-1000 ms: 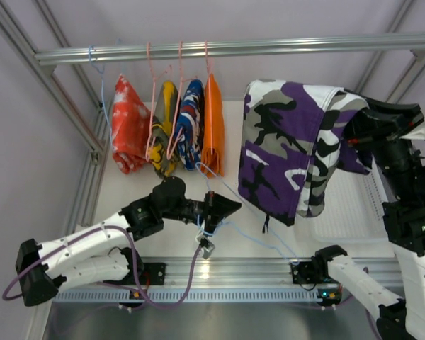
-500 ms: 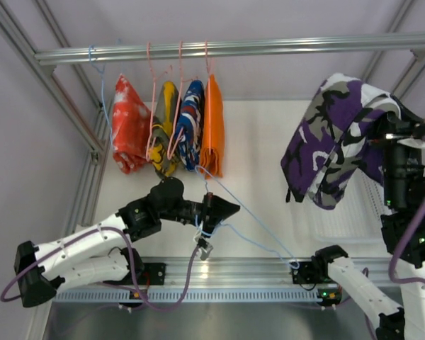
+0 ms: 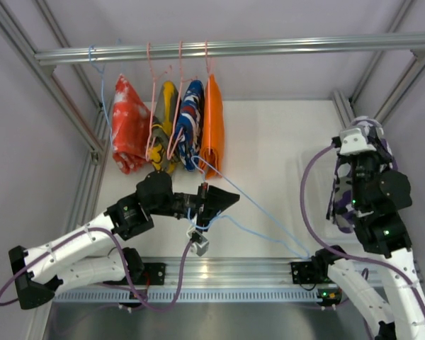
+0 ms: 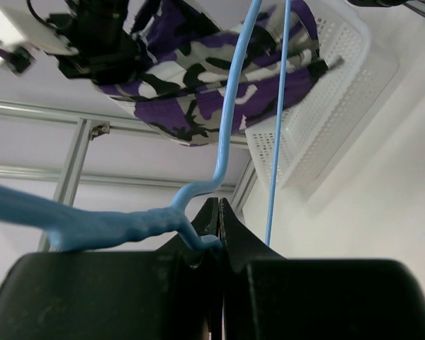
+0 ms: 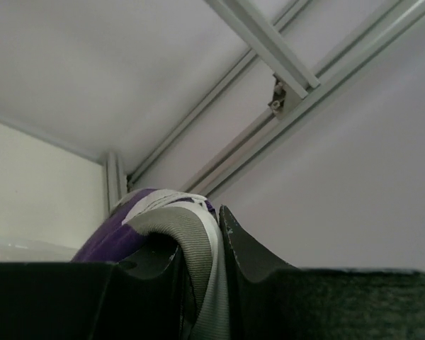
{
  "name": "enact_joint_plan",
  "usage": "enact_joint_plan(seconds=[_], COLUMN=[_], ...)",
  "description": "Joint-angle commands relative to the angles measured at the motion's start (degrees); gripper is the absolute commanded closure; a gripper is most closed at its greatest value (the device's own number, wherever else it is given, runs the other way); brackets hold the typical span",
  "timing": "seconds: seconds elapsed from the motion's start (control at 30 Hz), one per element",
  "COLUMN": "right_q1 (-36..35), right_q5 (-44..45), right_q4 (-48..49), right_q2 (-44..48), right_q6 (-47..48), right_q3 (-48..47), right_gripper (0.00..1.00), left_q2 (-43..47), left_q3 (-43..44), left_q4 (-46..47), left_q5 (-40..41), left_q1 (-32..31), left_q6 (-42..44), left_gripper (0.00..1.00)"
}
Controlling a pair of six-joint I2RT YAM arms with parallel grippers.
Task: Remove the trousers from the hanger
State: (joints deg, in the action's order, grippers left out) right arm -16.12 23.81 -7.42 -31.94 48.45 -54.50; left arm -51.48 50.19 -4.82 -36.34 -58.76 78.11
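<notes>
Your right tool [image 5: 198, 241] was clamped on a fold of the camouflage trousers [image 4: 198, 106], which hung soft and limp just below it, probably over the basket [image 4: 333, 92], while your left tool [image 4: 219, 212] pinched the blue hanger [image 4: 113, 228]; a thick fold looked the surest hold.

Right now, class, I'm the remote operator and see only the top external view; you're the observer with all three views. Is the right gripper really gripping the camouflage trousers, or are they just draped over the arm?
Observer: Gripping. The right wrist view shows a fold of the camouflage trousers pinched in the right gripper, with cloth filling the gap between its fingers.
Operator: And is the left gripper closed on anything?
Observer: Yes. In the left wrist view the left gripper is shut on the blue hanger, whose wire rises from between the jaws.
</notes>
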Motion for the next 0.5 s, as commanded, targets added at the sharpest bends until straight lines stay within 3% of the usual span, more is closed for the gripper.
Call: enact_joint_plan(seconds=[0.0,0.1,0.27,0.47], right_q1=[0.5,1.0,1.6,5.0], right_q5=[-3.1,-2.7,-0.2,2.5], right_q4=[6.9,11.0,12.3,-1.5], right_q2=[-2.0,-3.1,-2.5,-1.4], right_q6=[9.9,15.6,13.6,9.0], right_q3=[5.1,13.9,21.1,18.8], right_gripper=[1.0,1.0,1.0,1.0], left_q2=[0.7,0.9,0.6,0.8], left_q3=[2.6,2.9,4.4,4.8], left_q4=[0.6,0.8,0.4,0.4], left_q5=[-1.1,-1.1,-0.3,-0.2], left_q1=[-0.3,-0.2,-0.3,-0.3], left_q6=[-0.3,0.3,0.1,0.7], left_gripper=[1.0,1.0,1.0,1.0])
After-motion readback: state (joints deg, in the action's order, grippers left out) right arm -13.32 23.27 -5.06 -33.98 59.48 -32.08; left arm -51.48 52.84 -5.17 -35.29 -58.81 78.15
